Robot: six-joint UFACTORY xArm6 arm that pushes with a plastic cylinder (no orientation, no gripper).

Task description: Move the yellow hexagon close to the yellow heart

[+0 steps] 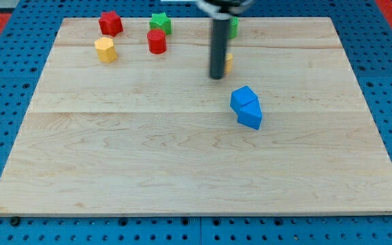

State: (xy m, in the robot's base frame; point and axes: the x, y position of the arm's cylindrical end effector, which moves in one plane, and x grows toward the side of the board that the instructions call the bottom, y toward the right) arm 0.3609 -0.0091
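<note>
Up top, yellow hexagon sits well to view's left of my tip; no pincer, bare rod only; yellow block, shape unclear, peeks just right of my tip; red cylinder between hexagon and tip

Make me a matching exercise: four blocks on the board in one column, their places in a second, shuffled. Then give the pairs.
Blocks:
1. yellow hexagon
2. red star
3. green star
4. blue blocks

Places:
A. top edge, right of the red star
B. view's right of centre, below my tip
C. left, below the red star
D. top left corner area

Pairs: 1-C, 2-D, 3-A, 4-B
</note>
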